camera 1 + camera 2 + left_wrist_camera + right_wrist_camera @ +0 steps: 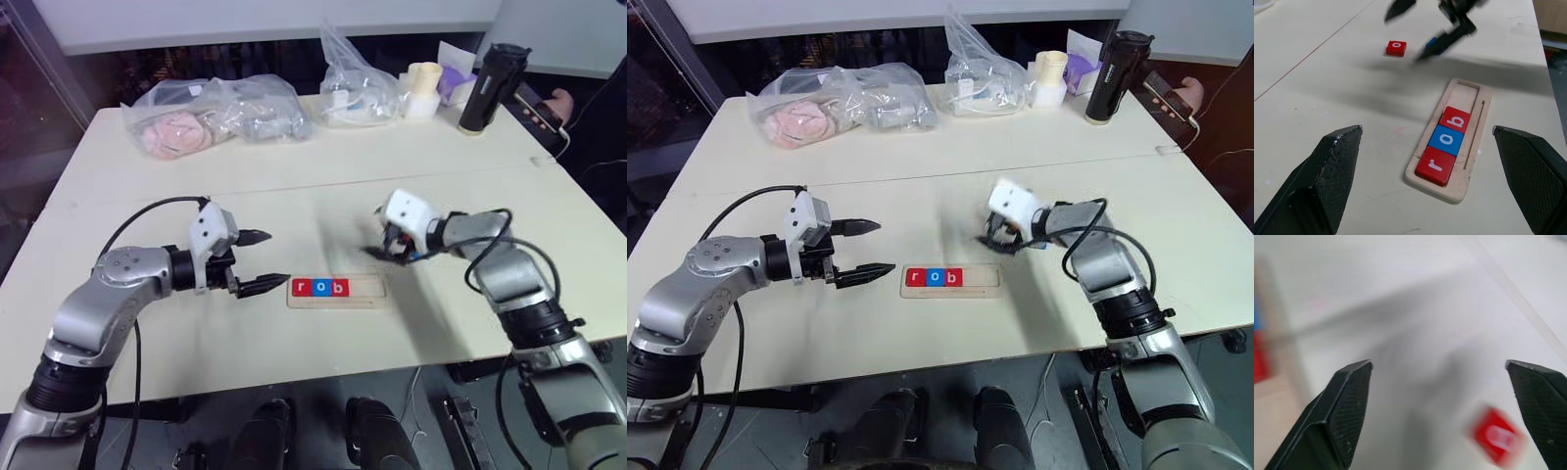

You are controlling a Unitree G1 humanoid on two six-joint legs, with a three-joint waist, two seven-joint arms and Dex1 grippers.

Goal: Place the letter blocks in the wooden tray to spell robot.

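We are hovering our wide-open right gripper [1440, 377] just beside the loose red "o" tile [1497, 436]; our left gripper [1425, 147] is idling released near the light-wood tray [1469, 98].

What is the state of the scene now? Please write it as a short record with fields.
tray: wooden tray lies flat on the table, between the two arms
tiles in tray: red r, blue o, red b, side by side from one end
free slots: the rest of the tray is bare
loose tiles: red o on the table beyond the tray; a blue tile beside it
left gripper: jaws open, empty
right gripper: jaws open, empty, above the loose tiles
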